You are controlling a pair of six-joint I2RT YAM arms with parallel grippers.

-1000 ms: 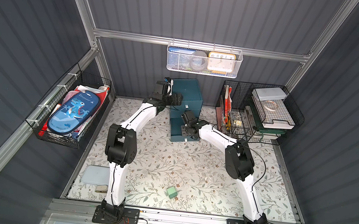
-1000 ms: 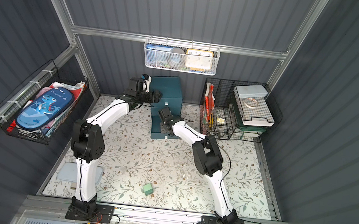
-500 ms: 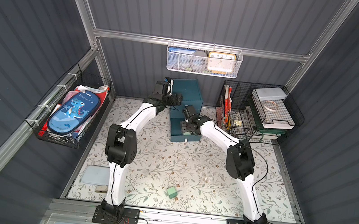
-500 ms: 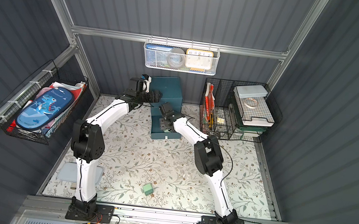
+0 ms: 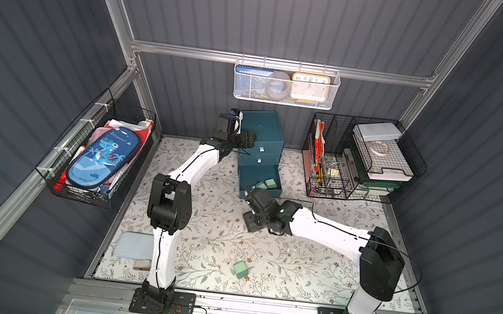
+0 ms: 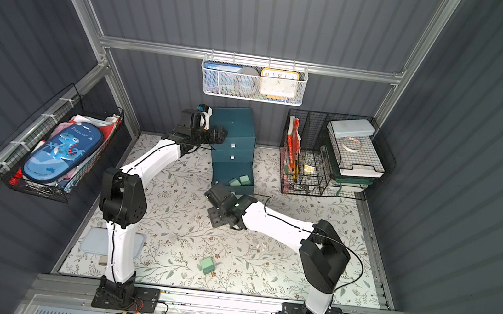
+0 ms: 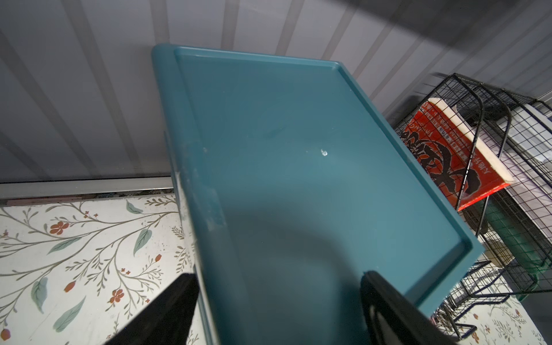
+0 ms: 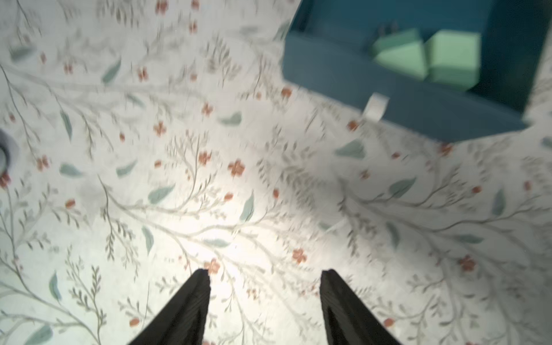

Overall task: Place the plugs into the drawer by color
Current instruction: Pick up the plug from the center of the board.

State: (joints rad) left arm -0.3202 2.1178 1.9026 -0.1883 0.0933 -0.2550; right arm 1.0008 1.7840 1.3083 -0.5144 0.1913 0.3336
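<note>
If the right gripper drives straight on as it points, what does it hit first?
Probably the floral mat: the right gripper points down at a bare patch, nothing between. The open drawer sits off that line.

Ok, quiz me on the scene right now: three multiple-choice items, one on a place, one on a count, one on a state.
1. The loose mint green plug lies: A on the floral mat; B on the cabinet top; C in the wire rack.
2. How many plugs in the open bottom drawer: A none; B two; C four.
3. The right gripper is: A shut on a plug; B open and empty; C out of view.
Key: 1 A, it sits alone on the flower print; 2 B, two mint green cubes show inside; 3 B, its fingers stand apart with only mat between.
</note>
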